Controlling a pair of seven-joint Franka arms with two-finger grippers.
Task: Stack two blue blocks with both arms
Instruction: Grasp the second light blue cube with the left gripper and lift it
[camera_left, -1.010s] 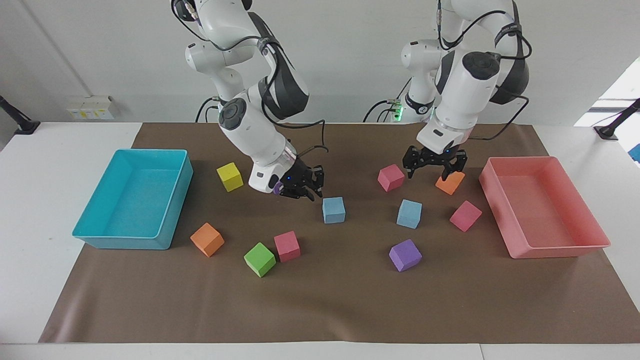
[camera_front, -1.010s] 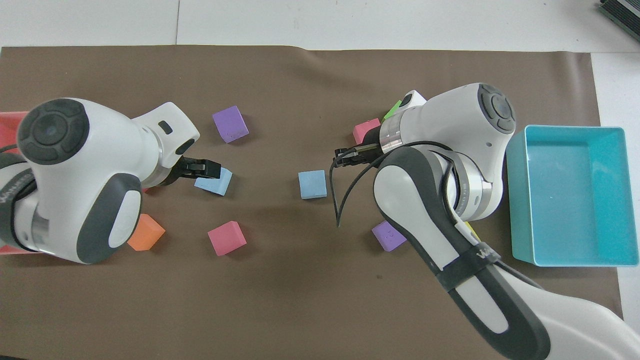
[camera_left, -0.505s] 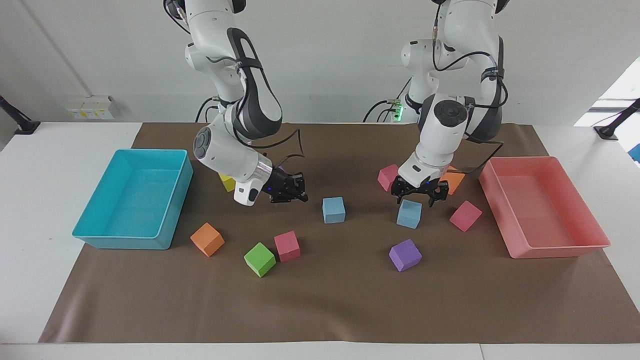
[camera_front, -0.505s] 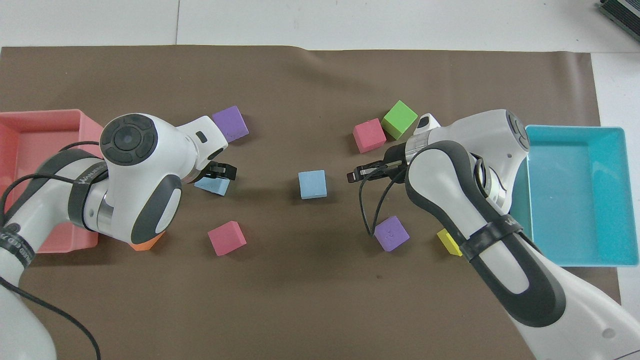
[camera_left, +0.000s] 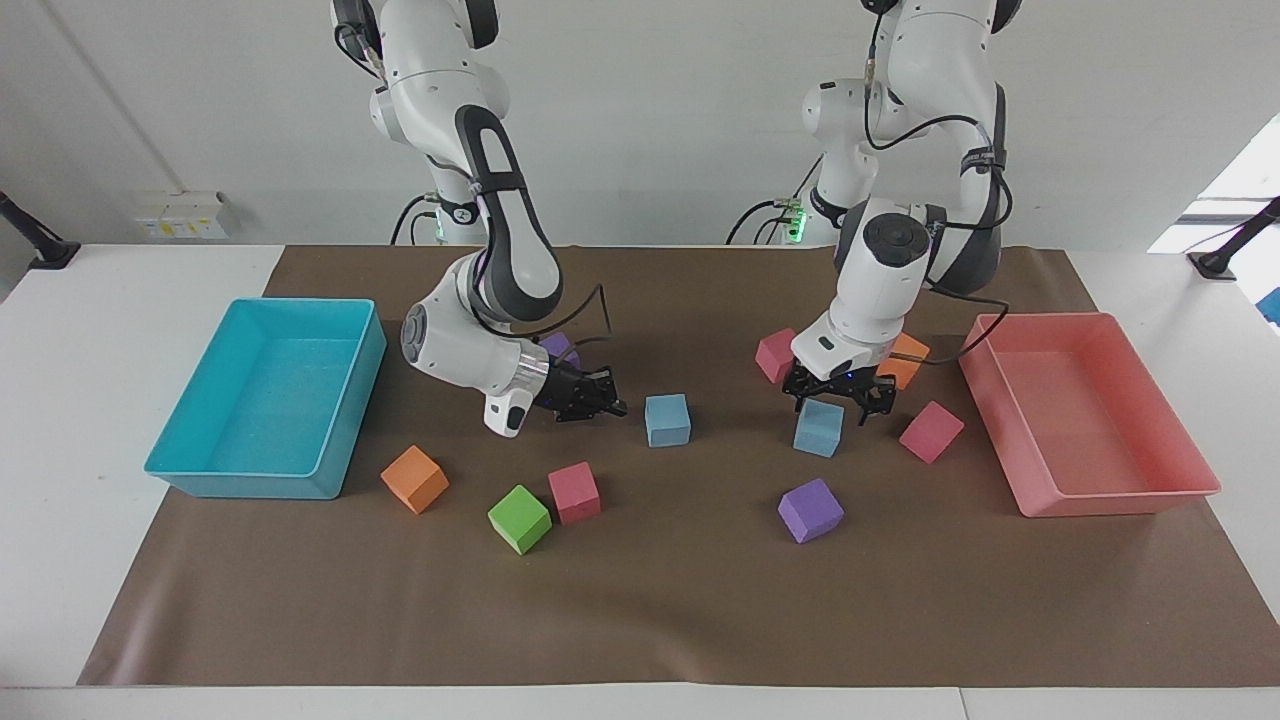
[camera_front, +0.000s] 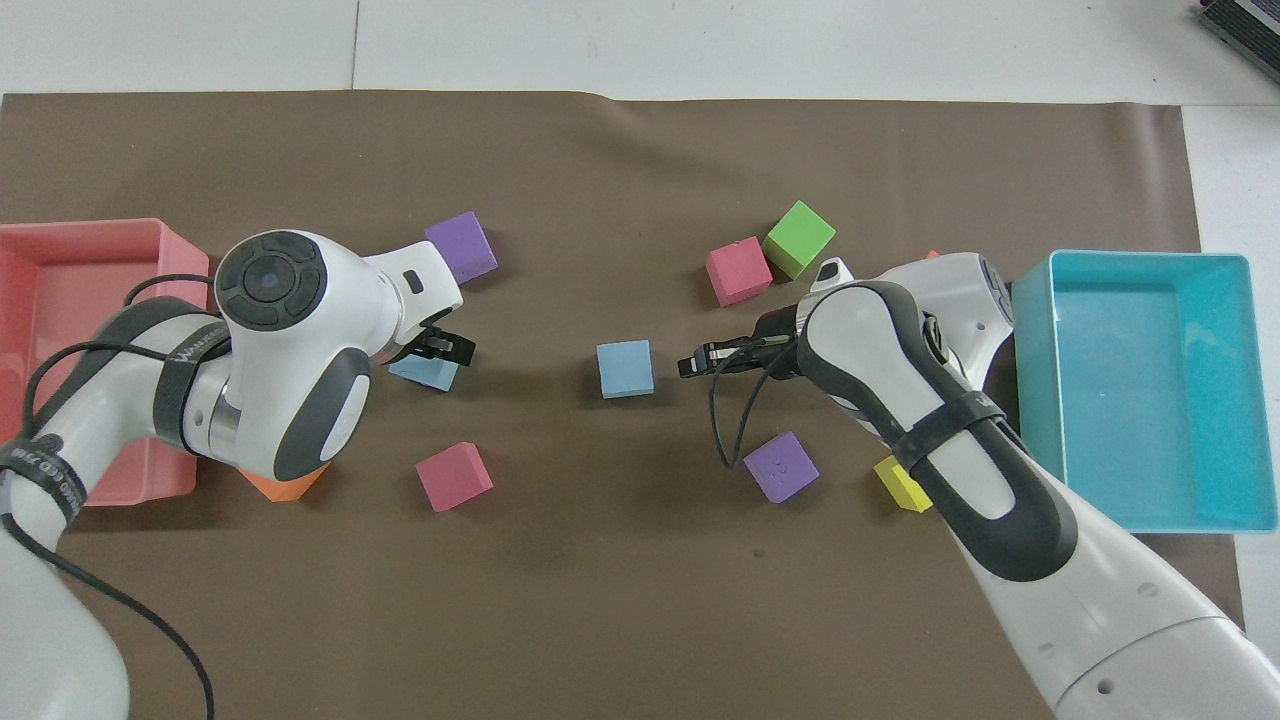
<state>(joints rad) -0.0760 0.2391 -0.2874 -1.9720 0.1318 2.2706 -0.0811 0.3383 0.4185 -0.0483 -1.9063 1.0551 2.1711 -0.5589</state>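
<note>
One blue block (camera_left: 668, 420) lies mid-mat, shown also in the overhead view (camera_front: 625, 369). Beside it, toward the right arm's end of the table, my right gripper (camera_left: 606, 407) hangs low and shut, holding nothing, a small gap short of the block. The other blue block (camera_left: 819, 430) sits toward the left arm's end. My left gripper (camera_left: 838, 398) is open right above it, its fingers a little above the block's top. From overhead the left arm's wrist covers part of that block (camera_front: 425, 372).
A turquoise tray (camera_left: 250, 487) stands at the right arm's end, a pink tray (camera_left: 1110, 500) at the left arm's end. Pink cubes (camera_left: 930, 431) (camera_left: 781, 355) (camera_left: 574, 492), orange cubes (camera_left: 414, 479), a green cube (camera_left: 519, 519) and purple cubes (camera_left: 810, 510) are scattered around.
Both arms have come down. The left gripper dropped toward the blue block. The right gripper closed and sank beside the middle blue block.
</note>
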